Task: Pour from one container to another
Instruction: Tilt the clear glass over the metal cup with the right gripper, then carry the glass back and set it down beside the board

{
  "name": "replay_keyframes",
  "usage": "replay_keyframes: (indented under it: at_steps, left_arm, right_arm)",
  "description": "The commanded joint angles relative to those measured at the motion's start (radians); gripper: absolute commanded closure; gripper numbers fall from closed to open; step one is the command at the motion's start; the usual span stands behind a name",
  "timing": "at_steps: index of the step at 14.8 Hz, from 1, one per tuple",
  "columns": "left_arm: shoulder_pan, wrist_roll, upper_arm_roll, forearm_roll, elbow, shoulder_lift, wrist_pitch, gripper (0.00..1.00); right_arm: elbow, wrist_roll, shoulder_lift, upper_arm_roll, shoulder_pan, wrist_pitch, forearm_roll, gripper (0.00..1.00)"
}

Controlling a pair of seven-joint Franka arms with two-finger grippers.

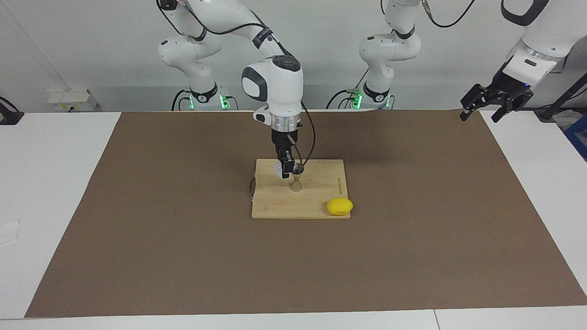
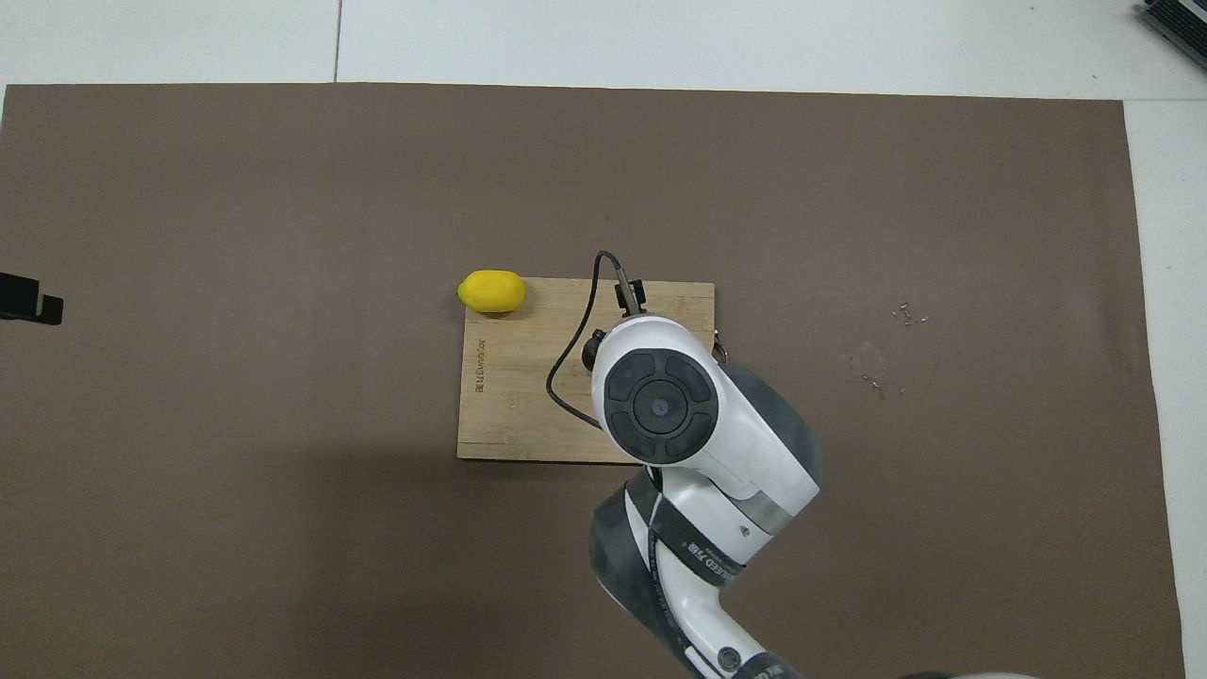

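A small metal hourglass jigger [image 1: 297, 182] stands upright on the wooden cutting board [image 1: 316, 201]. My right gripper [image 1: 285, 170] hangs just beside the jigger's rim, toward the right arm's end, shut on a small clear glass cup [image 1: 277, 170]. I cannot tell how far the cup is tilted. In the overhead view the right arm's wrist hides the cup and the gripper; only a dark edge of the jigger [image 2: 591, 351] shows. My left gripper [image 1: 495, 104] waits open in the air over the mat's corner at the left arm's end [image 2: 24, 306].
A yellow lemon [image 1: 340, 206] [image 2: 491, 290] lies at the board's corner farthest from the robots, toward the left arm's end. The board sits mid-table on a brown mat [image 1: 183, 238]. A cable loops from the right wrist over the board [image 2: 566, 358].
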Motion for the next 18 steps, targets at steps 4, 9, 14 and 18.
replay_keyframes:
  at_steps: [4,9,14,18]
  left_arm:
    - [-0.01,-0.009,-0.002,0.021,-0.014,-0.022,-0.014,0.0]
    - [0.012,-0.011,0.002,0.026,-0.014,-0.022,-0.014,0.0]
    - [-0.005,-0.012,-0.004,0.113,-0.013,-0.022,-0.011,0.0]
    - [-0.002,-0.009,-0.007,0.113,-0.014,-0.022,-0.015,0.0]
  right_arm:
    - [0.012,0.034,0.006,0.004,-0.015,-0.003,0.033,1.0]
    - [0.012,0.025,0.008,0.004,-0.027,0.007,0.099,1.0]
    - [0.012,0.005,0.01,0.005,-0.042,0.004,0.147,1.0]
    - [0.011,-0.045,0.011,0.005,-0.067,-0.003,0.243,1.0]
